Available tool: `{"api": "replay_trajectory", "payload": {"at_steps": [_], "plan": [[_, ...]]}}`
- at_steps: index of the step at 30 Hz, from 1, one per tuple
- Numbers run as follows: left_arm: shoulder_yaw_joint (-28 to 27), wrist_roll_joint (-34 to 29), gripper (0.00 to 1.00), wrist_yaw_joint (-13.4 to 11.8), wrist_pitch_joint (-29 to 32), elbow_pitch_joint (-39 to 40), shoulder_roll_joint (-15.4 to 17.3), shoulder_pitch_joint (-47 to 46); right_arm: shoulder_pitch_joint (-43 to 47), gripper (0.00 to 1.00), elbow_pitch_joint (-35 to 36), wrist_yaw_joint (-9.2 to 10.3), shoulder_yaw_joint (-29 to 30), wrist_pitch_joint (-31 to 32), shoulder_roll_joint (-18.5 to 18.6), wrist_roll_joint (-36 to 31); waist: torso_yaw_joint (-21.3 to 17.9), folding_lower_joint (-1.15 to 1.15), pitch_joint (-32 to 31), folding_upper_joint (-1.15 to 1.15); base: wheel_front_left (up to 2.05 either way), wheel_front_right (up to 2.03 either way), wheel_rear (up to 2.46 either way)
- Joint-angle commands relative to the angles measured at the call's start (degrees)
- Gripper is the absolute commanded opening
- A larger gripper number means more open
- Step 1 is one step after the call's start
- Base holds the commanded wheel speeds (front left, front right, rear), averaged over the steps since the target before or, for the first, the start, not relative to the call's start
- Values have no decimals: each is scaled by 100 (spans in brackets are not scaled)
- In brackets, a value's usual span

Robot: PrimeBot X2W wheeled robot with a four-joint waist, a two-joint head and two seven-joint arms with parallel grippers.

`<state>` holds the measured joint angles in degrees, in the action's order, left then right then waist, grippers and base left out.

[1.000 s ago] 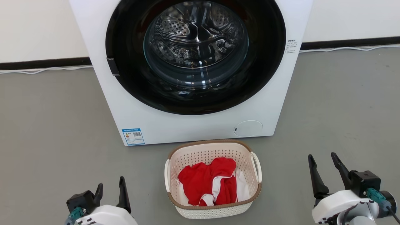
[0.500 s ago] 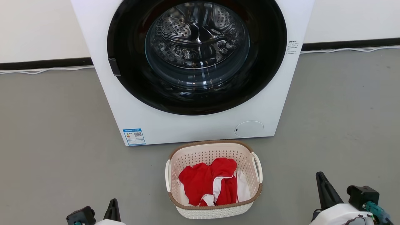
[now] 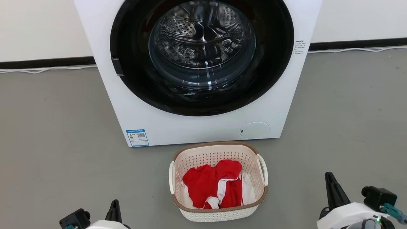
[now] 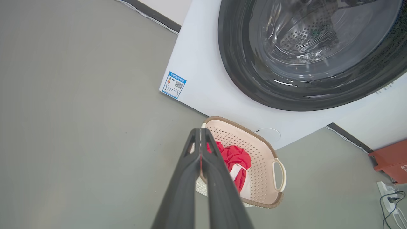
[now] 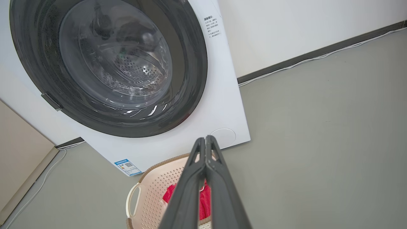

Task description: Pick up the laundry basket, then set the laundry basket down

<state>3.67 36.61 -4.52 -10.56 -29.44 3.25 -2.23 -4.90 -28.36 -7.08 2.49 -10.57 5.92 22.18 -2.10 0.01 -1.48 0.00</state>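
The laundry basket (image 3: 219, 152) is a small cream perforated tub with a brown rim and white side handles. It rests on the grey floor in front of the washing machine (image 3: 203, 130), with red and white clothes (image 3: 213, 184) inside. Both wrist views also catch the basket (image 4: 257, 149) (image 5: 152, 187). My left gripper (image 3: 113, 208) sits low at the bottom left, well left of the basket, fingers pressed together and empty. My right gripper (image 3: 330, 187) is at the bottom right, well right of the basket, also shut on nothing. In the wrist views each gripper (image 4: 201, 130) (image 5: 206, 138) has its fingers touching only toward the tips.
The washing machine's round glass door (image 3: 202, 47) is closed, facing me. A black baseboard and a white cable (image 3: 47, 70) run along the wall behind. A red-brown object (image 4: 389, 159) and a power strip (image 4: 386, 190) lie on the floor off to one side.
Both grippers went from open to shut and dropped lower toward the bottom edge. The view has shifted slightly; the basket has stayed where it was.
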Motion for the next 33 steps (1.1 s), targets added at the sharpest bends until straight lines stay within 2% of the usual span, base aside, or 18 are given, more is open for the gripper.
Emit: {"api": "replay_trajectory", "payload": {"at_steps": [1,33], "plan": [[-88,153,0,75,14,184,18,-219,-185,0,202,-8,31,42,33,164,3,-1,1,0,0,0,0],[-385,1873,0,434,553,616,1,-275,-166,0,596,-18,148,572,-74,2341,69,-1,54,0,0,0,0]]}}
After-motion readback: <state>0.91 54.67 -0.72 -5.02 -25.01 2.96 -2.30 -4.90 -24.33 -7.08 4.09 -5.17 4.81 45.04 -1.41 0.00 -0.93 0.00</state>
